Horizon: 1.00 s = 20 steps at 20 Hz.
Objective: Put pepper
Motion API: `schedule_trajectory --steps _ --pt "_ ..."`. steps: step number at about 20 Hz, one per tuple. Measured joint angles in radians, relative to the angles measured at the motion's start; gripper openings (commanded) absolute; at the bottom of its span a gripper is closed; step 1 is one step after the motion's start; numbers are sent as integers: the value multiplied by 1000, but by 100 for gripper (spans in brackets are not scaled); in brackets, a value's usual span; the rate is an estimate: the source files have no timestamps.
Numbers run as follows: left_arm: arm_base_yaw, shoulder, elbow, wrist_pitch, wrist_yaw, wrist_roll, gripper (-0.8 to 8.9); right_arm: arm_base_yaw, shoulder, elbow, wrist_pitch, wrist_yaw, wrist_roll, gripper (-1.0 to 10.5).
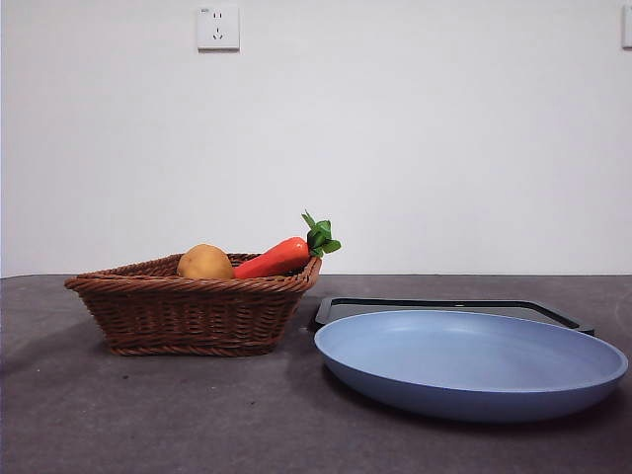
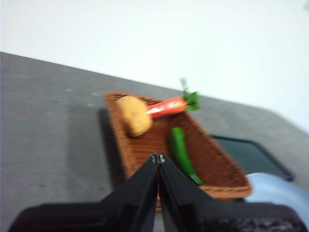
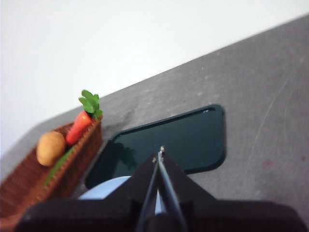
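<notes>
Front view: a wicker basket (image 1: 193, 311) holds a potato (image 1: 204, 263) and a carrot (image 1: 274, 259); beside it a blue plate (image 1: 472, 363) sits before a dark tray (image 1: 446, 306).
Left wrist view: the left gripper (image 2: 159, 157), jaws closed and empty, is held level short of the basket; the pepper (image 2: 180, 153) lies inside the basket.
Right wrist view: the right gripper (image 3: 160, 154), jaws closed on nothing, is held level short of tray and plate; a blurred green strip in the basket is probably the pepper.

potato (image 1: 204, 263), carrot (image 1: 274, 259) in wicker basket (image 1: 188, 314); blue plate (image 1: 464, 363) over black tray (image 1: 444, 306).

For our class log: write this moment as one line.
pepper: in basket | left pincer: shut, short of basket | right pincer: shut, short of tray
</notes>
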Motion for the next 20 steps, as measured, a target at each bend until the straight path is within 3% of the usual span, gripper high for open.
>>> schedule_trajectory --steps 5,11,14,20 --pt "0 1 36 -49 71 -81 7 0 35 82 -2 0 69 5" --pt "0 23 174 -109 79 -100 7 0 142 237 -11 -43 74 5" --pt "0 89 251 -173 114 -103 7 0 228 341 -81 -80 45 5" --pt "0 290 444 -286 234 -43 7 0 407 565 -322 -183 -95 5"
